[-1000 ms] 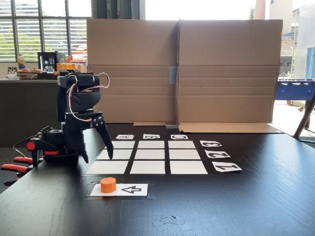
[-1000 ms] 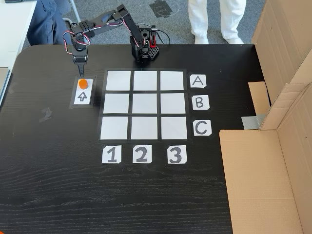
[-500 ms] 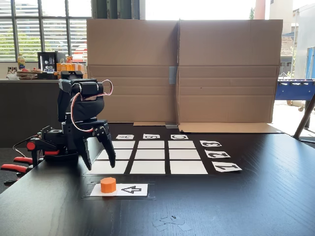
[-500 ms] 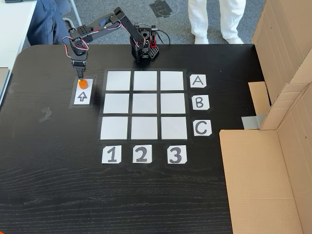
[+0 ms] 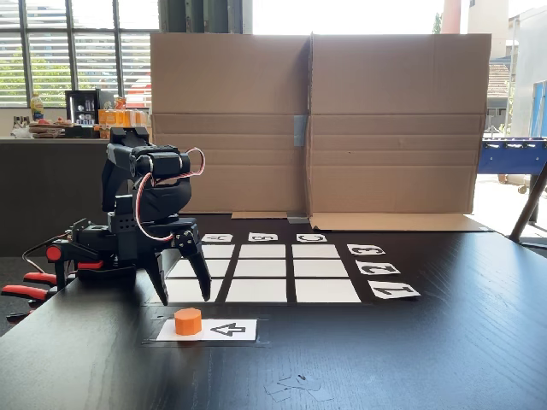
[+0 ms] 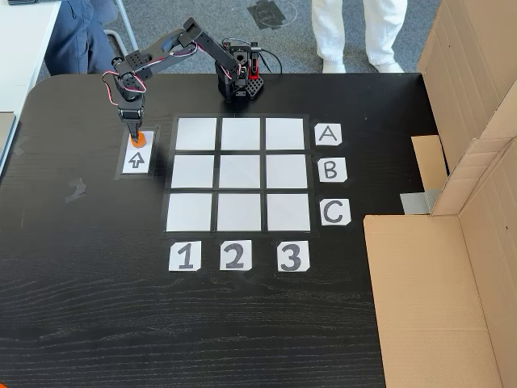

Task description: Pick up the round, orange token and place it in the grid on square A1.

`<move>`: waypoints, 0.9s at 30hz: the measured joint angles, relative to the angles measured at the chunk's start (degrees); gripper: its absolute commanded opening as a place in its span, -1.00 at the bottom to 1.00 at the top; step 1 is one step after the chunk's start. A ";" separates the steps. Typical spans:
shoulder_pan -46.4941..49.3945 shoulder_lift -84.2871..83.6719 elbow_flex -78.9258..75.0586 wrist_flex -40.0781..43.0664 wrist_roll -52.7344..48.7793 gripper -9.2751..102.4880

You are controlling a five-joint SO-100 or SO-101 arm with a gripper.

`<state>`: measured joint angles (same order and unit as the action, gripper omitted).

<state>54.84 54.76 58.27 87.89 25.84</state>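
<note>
The orange token [image 5: 188, 321] [image 6: 139, 141] stands on the end of the white arrow card [image 5: 232, 330] [image 6: 136, 159]. My gripper [image 5: 184, 297] [image 6: 134, 136] is open and points down, its two black fingers spread to either side just above and behind the token. Its tips do not clearly touch the token. The grid [image 5: 265, 269] [image 6: 240, 175] of white cells lies beside the card. Square A1 [image 5: 217, 291] [image 6: 196, 134] is the corner cell nearest the token; my fingers partly cover it in the low fixed view.
Letter cards A, B, C [image 6: 329, 170] and number cards 1, 2, 3 [image 6: 234, 255] edge the grid. A tall cardboard wall [image 5: 316, 124] [image 6: 472, 105] borders one table side. Red clamps [image 5: 26, 286] hold the base. Paper scraps [image 5: 295, 384] lie near the front edge. A person's legs [image 6: 355, 32] stand beyond the table.
My gripper has come down and forward to just above the token, with its fingers spread wider. The token has not moved.
</note>
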 measured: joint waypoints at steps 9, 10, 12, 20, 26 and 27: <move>0.00 -3.08 -2.29 0.26 0.26 -0.38; 0.00 -3.16 -2.37 0.26 0.26 -0.38; 0.00 -3.78 -2.37 0.26 0.26 -0.37; 0.00 -4.92 -2.37 0.26 0.26 -0.37; 0.00 -5.71 -2.37 0.26 0.26 -0.37; 0.00 -5.80 -2.37 0.26 0.26 -0.37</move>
<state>54.84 48.96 55.90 88.15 26.10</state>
